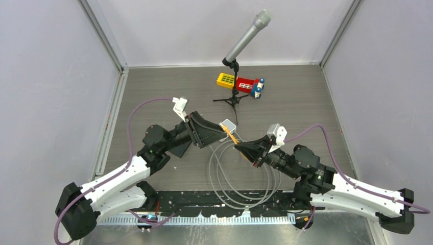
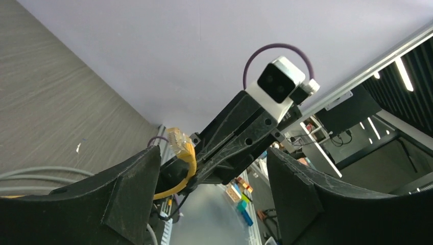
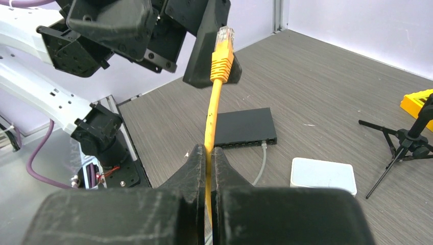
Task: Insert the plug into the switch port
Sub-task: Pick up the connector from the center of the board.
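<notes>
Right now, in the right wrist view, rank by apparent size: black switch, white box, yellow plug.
1. black switch and white box: look about alike, unranked.
2. yellow plug: smallest, even though nearest the camera.

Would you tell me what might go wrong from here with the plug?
1. The right gripper pinches the cable far below the plug, so the plug may flex off aim.
2. The open left gripper sits close beside the plug and might knock it.
3. The switch looks unheld; pushing may slide it.
</notes>
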